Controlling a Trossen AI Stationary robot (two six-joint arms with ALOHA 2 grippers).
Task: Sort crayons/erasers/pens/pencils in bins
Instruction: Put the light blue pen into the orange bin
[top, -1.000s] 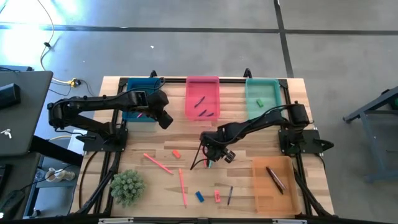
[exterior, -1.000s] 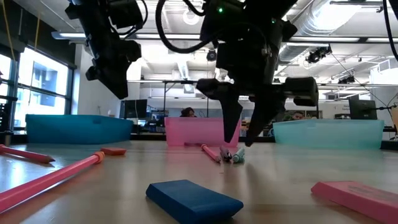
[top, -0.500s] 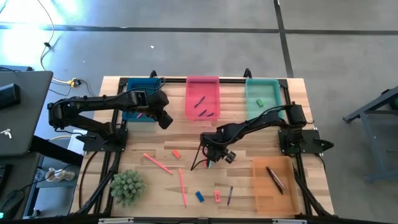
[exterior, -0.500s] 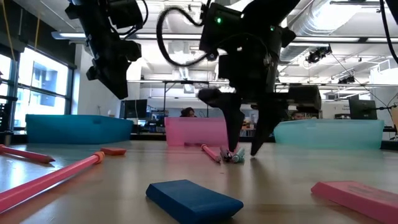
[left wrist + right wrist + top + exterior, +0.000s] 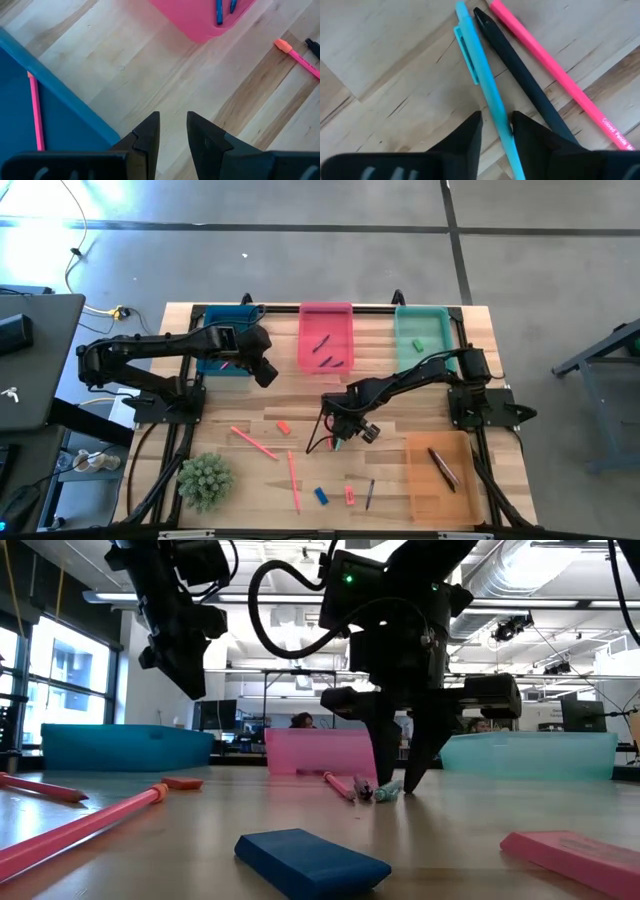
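My right gripper [image 5: 338, 438] is down at the table's middle, closing on a teal pen [image 5: 475, 65]. That pen lies flat beside a black pen [image 5: 520, 70] and a pink pencil [image 5: 555, 70]. My left gripper [image 5: 265, 370] hangs open above the table, by the dark blue bin [image 5: 205, 315]. The pink bin [image 5: 312, 350], teal bin [image 5: 440, 315] and orange bin [image 5: 420, 480] hold a few items. A blue eraser [image 5: 321, 496] and red-pink erasers [image 5: 283, 426], [image 5: 349, 495] lie on the wood. A green eraser [image 5: 417, 344] sits in the teal bin. My right gripper has the teal pen's barrel [image 5: 496, 107], below its clip, between the two fingers [image 5: 470, 132]. The fingers come from above, pointing down, and lie across the pen. The pen lies flat on the table [image 5: 385, 790], with the fingertips down at the wood.
Pink sticks [image 5: 255, 443], [image 5: 294, 480] and a dark pen [image 5: 370, 494] lie toward the near edge. A green spiky plant [image 5: 205, 480] stands at the near left. A pink stick [image 5: 35, 110] lies in the dark blue bin. People and desks show beyond the far edge.
My right gripper has come down until its fingertips reach the table, shifting slightly along the pens. The gap between its fingers has narrowed onto the teal pen. The pens and pencil lie where they were.
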